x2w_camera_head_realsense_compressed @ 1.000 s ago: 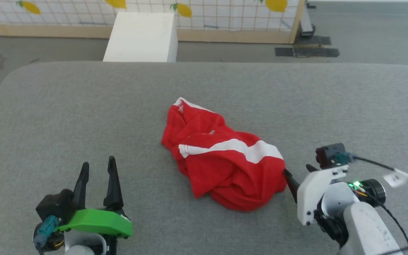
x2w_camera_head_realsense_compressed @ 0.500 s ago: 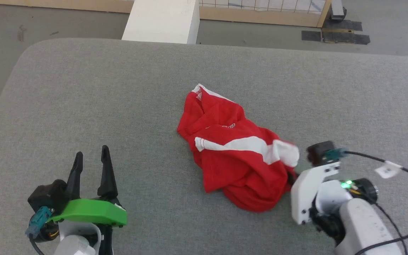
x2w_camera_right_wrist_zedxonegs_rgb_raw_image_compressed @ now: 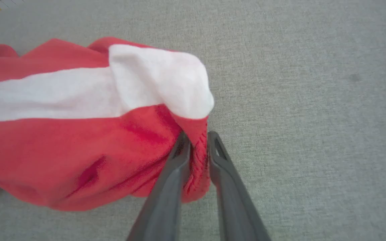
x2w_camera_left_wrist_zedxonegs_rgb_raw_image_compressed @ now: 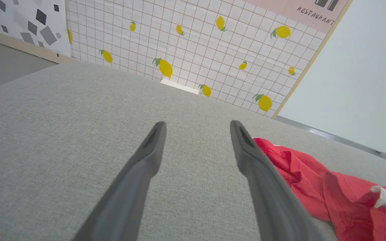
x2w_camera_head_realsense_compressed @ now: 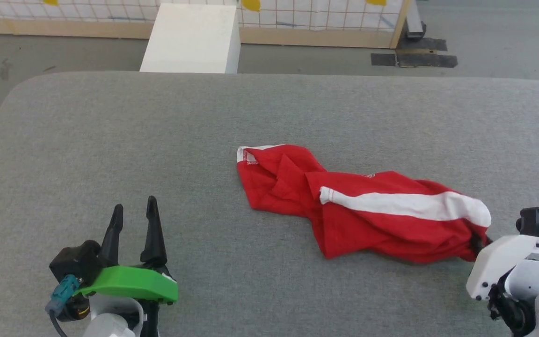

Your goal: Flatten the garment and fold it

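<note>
Flattening step. Our right gripper pinches end of bright red thin-fabric garment with white band, bunched mid grey felt table; left gripper gapes empty. Next we need left gripping opposite end.

Lemon-patterned wall beyond grey floor, white box

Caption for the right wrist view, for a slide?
Right gripper shut on a red fold of the garment, just under its white band; grey fabric surface behind.
</note>
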